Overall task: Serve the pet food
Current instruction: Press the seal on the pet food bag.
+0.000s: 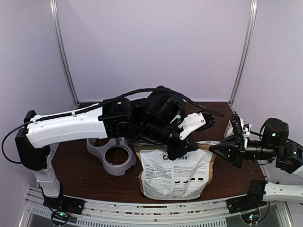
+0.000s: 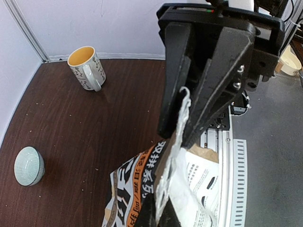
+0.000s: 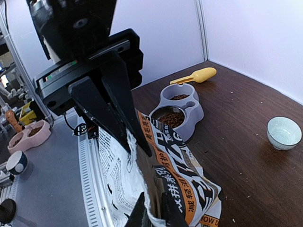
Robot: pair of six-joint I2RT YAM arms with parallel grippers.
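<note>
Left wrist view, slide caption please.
Black left gripper pinching top edge of silver-white printed bag over dark-brown table.

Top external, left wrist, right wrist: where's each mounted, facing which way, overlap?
Top external: above and behind, looking down on brown table; left arm, right arm show.
Left wrist: looks rightward past left gripper, shut on a silver-white printed bag, toward a patterned mug.
Right wrist: looks leftward past right gripper on that bag, toward brown kibble in grey double feeder.
Shared: both wrists see a pale-green bowl.

Dark-brown kibble pellets point(image 3: 173, 118) (small, loose) in both wells of the grey double bowl point(image 3: 196, 115).
</note>
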